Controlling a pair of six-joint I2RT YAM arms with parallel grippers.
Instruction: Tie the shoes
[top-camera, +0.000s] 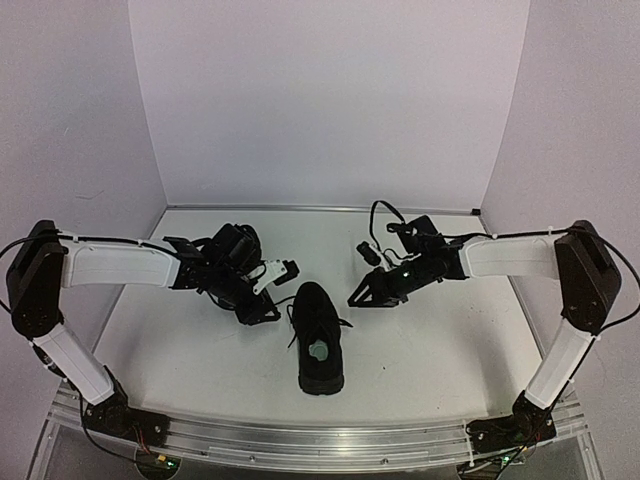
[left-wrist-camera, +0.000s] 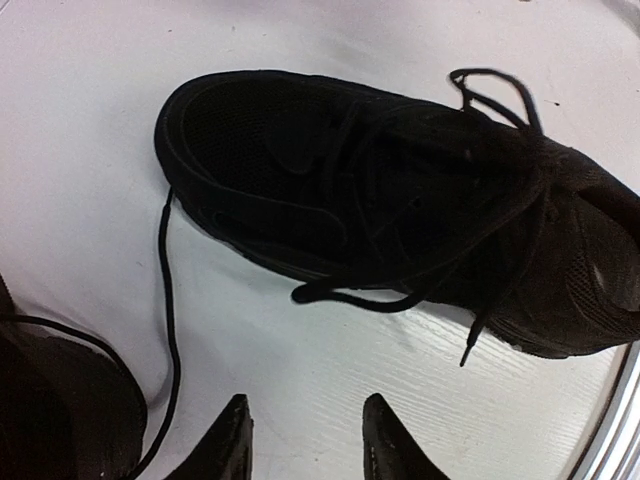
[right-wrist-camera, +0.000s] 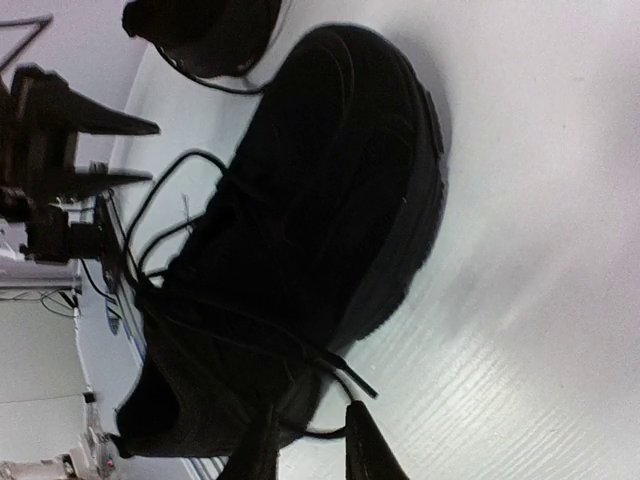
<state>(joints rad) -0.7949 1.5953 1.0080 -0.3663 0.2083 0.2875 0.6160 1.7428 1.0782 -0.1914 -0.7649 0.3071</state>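
One black shoe (top-camera: 318, 335) lies mid-table, toe away from me, with a pale patch (top-camera: 318, 351) in its opening and its thin laces loose. The other black shoe (top-camera: 236, 246) lies at the back left, partly under my left arm. My left gripper (top-camera: 266, 314) is open and empty, just left of the middle shoe (left-wrist-camera: 400, 210); its fingertips (left-wrist-camera: 237, 420) stand apart over bare table, short of a loose lace end (left-wrist-camera: 466, 348). My right gripper (top-camera: 358, 297) is open, low at that shoe's right side (right-wrist-camera: 300, 230). A lace loop (right-wrist-camera: 325, 432) lies beyond its empty fingers.
The table (top-camera: 430, 350) is white, with white walls on three sides and a metal rail (top-camera: 300, 440) at the near edge. A long lace (left-wrist-camera: 170, 300) trails from the second shoe (left-wrist-camera: 55, 415) towards the middle shoe's toe.
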